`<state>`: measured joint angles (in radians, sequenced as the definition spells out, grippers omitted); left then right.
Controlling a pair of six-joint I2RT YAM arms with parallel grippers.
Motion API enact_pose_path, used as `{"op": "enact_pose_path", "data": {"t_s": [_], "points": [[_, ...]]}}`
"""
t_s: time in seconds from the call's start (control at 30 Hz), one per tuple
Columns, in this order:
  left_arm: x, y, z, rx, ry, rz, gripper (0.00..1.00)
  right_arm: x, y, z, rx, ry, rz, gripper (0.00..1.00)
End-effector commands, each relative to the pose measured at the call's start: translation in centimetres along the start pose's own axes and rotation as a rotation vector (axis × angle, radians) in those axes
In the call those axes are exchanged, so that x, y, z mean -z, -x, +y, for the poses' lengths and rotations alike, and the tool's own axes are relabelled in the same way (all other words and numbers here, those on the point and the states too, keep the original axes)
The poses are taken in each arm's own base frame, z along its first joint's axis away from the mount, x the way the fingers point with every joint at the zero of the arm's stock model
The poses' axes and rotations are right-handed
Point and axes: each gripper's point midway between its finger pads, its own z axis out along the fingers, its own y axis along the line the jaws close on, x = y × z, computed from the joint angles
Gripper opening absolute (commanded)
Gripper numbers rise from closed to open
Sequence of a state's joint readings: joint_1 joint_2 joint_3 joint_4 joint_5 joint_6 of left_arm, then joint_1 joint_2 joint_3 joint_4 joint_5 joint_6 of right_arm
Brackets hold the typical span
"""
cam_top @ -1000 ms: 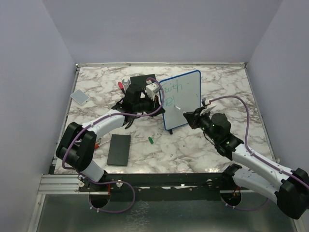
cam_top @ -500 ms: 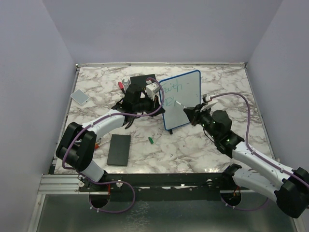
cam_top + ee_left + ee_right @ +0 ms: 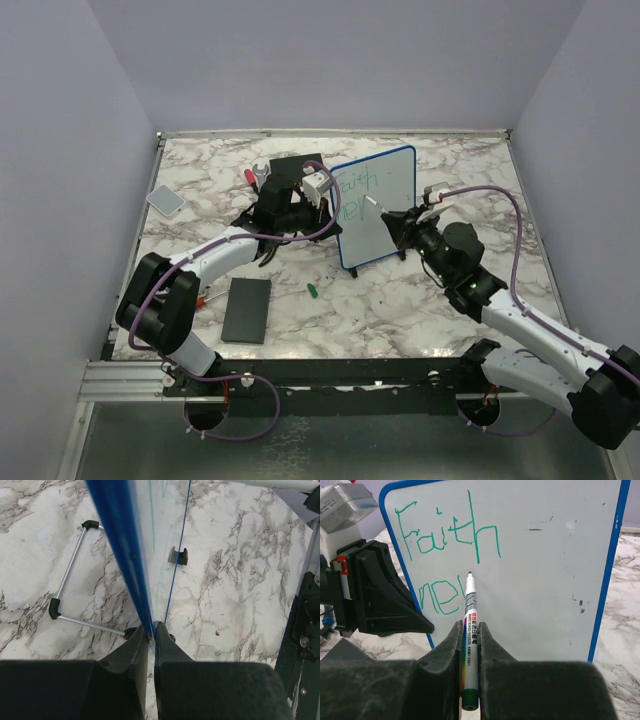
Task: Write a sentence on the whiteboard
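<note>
Whiteboard (image 3: 385, 200), small upright white panel with blue rounded frame, stands mid-table on the marble-pattern tabletop (image 3: 400, 310). Left gripper (image 3: 151, 630) is pinched tight on its blue side edge, steadying it. Right gripper (image 3: 470, 630) is closed around a slim white-and-grey marker pen (image 3: 469, 600); whether the tip touches the board cannot be told. Green handwritten sentence (image 3: 447, 535) reads "Faith / nev". Step: mid-writing, second line. Next move likely needs the tip set lightly just right of "nev".

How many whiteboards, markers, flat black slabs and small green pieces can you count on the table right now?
whiteboard: 1
marker: 1
flat black slabs: 2
small green piece: 1
Total: 5
</note>
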<state>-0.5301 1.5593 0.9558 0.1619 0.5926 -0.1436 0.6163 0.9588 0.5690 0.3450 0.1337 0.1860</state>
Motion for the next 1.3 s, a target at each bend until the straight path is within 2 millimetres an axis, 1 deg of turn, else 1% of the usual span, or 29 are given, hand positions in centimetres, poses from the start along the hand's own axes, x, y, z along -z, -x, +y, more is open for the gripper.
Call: {"op": "enact_pose_path", "data": {"t_s": [0.0, 0.07, 0.17, 0.37, 0.5, 0.8, 1.03, 1.27], "points": [[-0.1, -2.6, 0.8, 0.014, 0.037, 0.084, 0.0, 1.0, 1.4, 0.8, 0.013, 0.051, -0.052, 0.01], [-0.1, -2.6, 0.9, 0.015, 0.037, 0.085, 0.0, 1.4, 1.3, 0.7, 0.02, 0.052, -0.045, 0.01], [-0.2, -2.6, 0.8, 0.015, 0.036, 0.086, 0.0, 1.6, 0.4, 0.2, 0.028, 0.032, -0.019, 0.01], [-0.1, -2.5, 0.9, 0.013, 0.04, 0.083, 0.0, 1.7, -1.7, 0.1, 0.015, 0.035, 0.034, 0.01], [-0.1, -2.5, 0.9, 0.013, 0.04, 0.083, 0.0, 1.5, -2.5, 0.0, 0.016, 0.032, 0.057, 0.0], [-0.1, -2.6, 0.9, 0.013, 0.041, 0.084, 0.0, 0.7, -2.9, 0.1, 0.027, 0.033, 0.073, 0.01], [-0.1, -2.6, 0.9, 0.013, 0.042, 0.084, 0.0, 0.9, -3.1, -1.1, 0.029, -0.034, 0.075, 0.01], [-0.1, -2.6, 0.9, 0.013, 0.041, 0.084, 0.0, 1.3, -2.1, -2.3, 0.025, -0.104, 0.047, 0.01]]}}
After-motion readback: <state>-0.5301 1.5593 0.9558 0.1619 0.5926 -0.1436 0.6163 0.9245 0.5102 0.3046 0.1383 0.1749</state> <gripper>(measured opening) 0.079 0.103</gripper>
